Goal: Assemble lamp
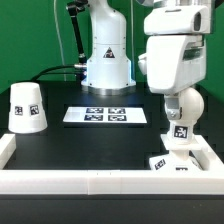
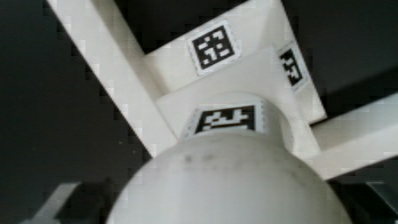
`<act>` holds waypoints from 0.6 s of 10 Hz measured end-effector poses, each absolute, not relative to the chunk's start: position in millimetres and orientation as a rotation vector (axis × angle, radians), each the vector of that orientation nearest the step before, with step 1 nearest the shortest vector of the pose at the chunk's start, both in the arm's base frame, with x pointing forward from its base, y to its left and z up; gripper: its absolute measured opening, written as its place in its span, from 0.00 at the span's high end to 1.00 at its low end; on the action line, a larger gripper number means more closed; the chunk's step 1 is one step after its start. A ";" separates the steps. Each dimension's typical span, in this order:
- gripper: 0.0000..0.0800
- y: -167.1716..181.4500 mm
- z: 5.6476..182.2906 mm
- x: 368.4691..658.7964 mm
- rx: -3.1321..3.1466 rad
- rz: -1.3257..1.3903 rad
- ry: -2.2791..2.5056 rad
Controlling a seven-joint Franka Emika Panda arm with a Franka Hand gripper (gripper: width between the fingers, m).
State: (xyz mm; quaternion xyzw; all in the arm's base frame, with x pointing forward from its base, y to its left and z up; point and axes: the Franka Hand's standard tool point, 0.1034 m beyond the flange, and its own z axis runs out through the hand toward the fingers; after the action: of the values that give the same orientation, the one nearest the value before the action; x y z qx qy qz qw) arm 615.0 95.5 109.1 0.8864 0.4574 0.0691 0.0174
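The white bulb (image 1: 180, 130) hangs upright in my gripper (image 1: 176, 98), which is shut on its round top, stem pointing down. It is just above the flat square base block (image 1: 168, 163) in the walled corner at the exterior view's right; I cannot tell if they touch. In the wrist view the bulb (image 2: 222, 165) fills the lower middle, with the base block (image 2: 222, 50) beyond it. My gripper (image 2: 217, 208) shows only as dark fingers (image 2: 63, 200) beside the bulb. The cup-shaped shade (image 1: 27, 107) stands mouth down at the exterior view's left.
The marker board (image 1: 108, 115) lies at mid table. The white robot pedestal (image 1: 107, 55) stands behind it. A white raised wall (image 1: 90, 182) borders the front and sides of the black table; its corner (image 2: 107, 60) shows next to the base block.
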 end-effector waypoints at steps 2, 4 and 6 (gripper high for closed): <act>0.28 97.8 109.5 615.1 2.887 0.222 1.162; 0.28 96.9 109.9 615.8 2.970 0.228 0.959; 0.28 95.8 110.6 617.3 3.034 0.239 0.760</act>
State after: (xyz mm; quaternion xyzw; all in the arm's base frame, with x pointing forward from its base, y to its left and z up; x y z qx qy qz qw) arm 617.3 95.8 110.6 0.9672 0.2423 0.0762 0.0021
